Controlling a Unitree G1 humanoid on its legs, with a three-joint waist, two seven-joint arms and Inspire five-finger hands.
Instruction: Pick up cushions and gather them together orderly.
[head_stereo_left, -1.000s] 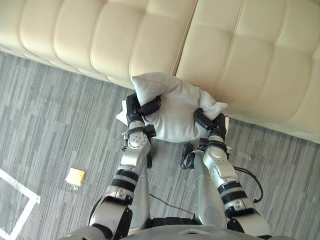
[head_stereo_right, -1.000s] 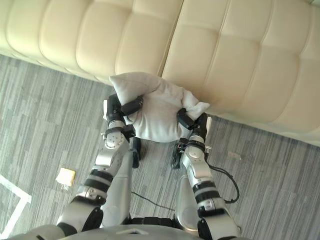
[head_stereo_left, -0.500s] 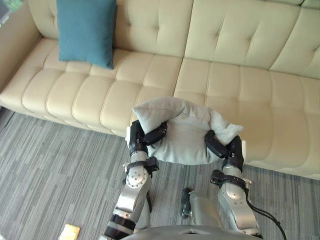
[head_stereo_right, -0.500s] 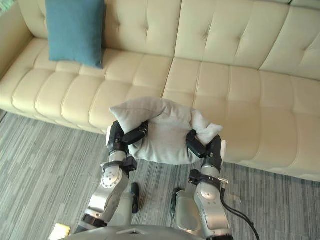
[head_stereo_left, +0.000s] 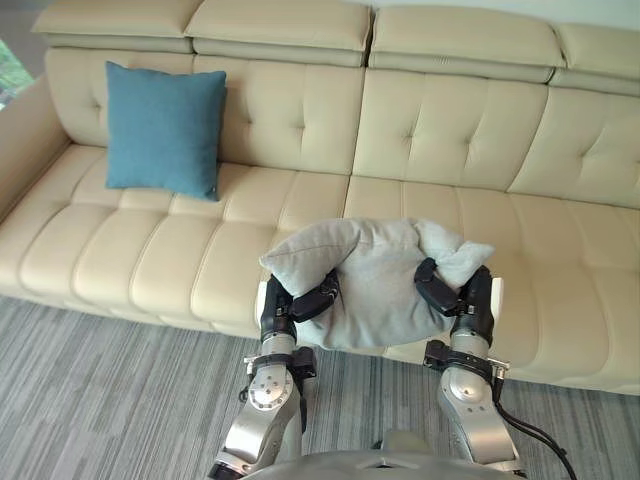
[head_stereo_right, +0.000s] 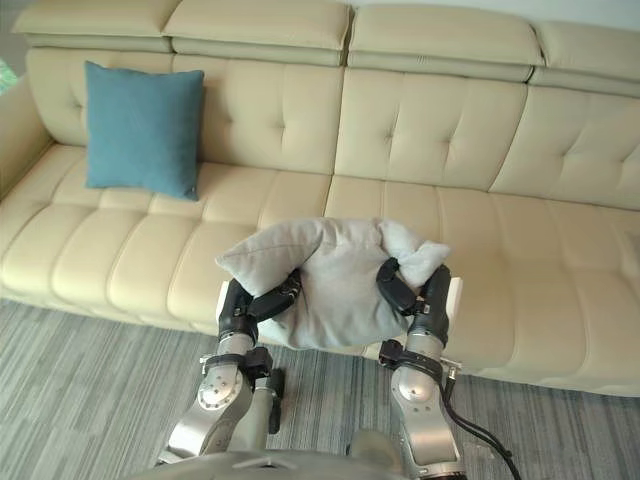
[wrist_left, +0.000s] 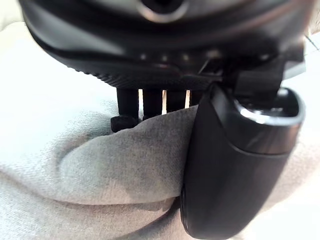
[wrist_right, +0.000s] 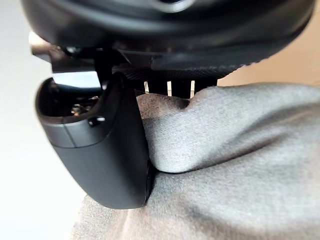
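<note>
Raised further over the last second, the grey cushion (head_stereo_left: 375, 285) now rides at seat height against the front edge of the cream sofa (head_stereo_left: 450, 130), while the head camera has tipped up to take in the backrest.

From the left eye, the left hand (head_stereo_left: 277, 308) and right hand (head_stereo_left: 470, 300) clamp the cushion's two ends, fingers curled over the top. The squeeze from both sides probably keeps the soft filling from sagging out of the grip. A teal cushion (head_stereo_left: 165, 128) leans upright against the backrest at the far left of the sofa, well apart from the grey one. It looks the likely gathering spot, so the load still has to travel left.

The right eye gives the same picture, with the grey cushion's corners puffed up between the hands.

At the left wrist, the left thumb (wrist_left: 235, 165) presses into a fold of grey fabric, the fingers (wrist_left: 129, 106) sunk in behind it: a firm pinch.

At the right wrist, the right thumb (wrist_right: 100, 150) likewise bites into the bunched cloth, holding tight.
</note>
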